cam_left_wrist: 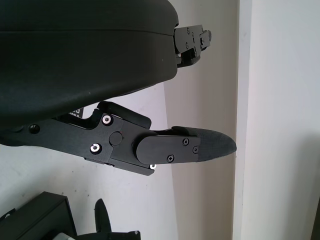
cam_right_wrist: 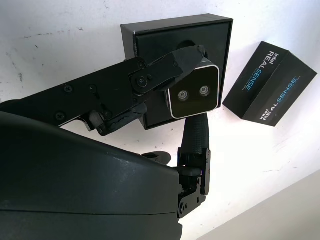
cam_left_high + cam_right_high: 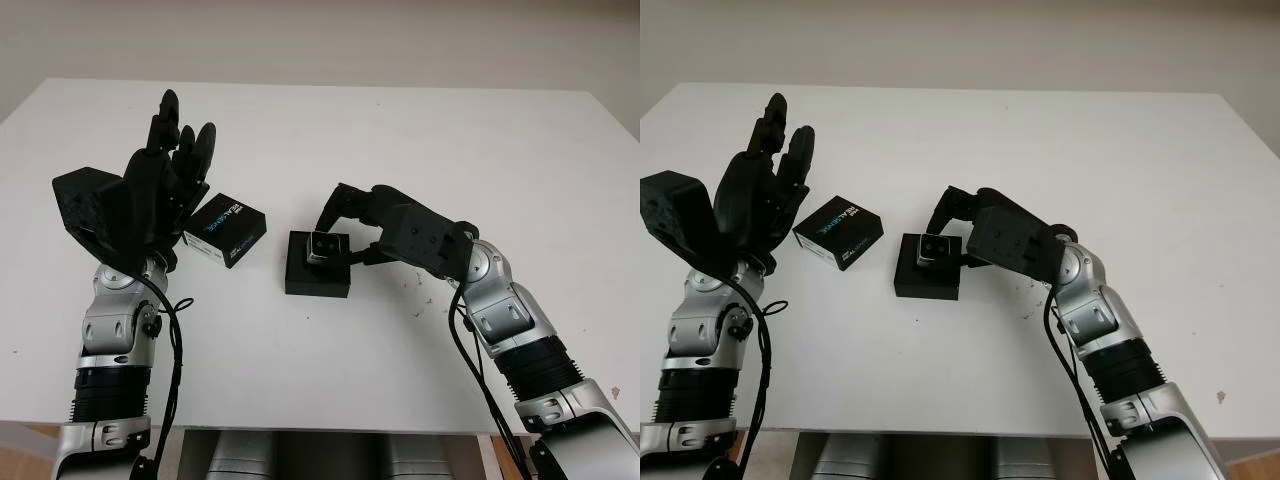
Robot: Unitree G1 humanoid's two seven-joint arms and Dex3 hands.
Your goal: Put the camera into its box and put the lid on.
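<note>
White desk: your right hand grips the camera over the black box. At nine o'clock lies the lid, printed "Intel RealSense". Your left hand hangs open.

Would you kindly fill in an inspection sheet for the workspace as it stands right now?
Surface: white table, a few small dark specks near the right arm.
Job's things: camera held over the open black box; lid, printed RealSense, lies beside the box on its left, apart from it.
Clutter: nothing seen.
Hands: right hand shut on the camera at the box; left hand open, raised above the table left of the lid.
Cables: black cables run along both forearms, off the table.
Surroundings: pale wall behind the table.
</note>
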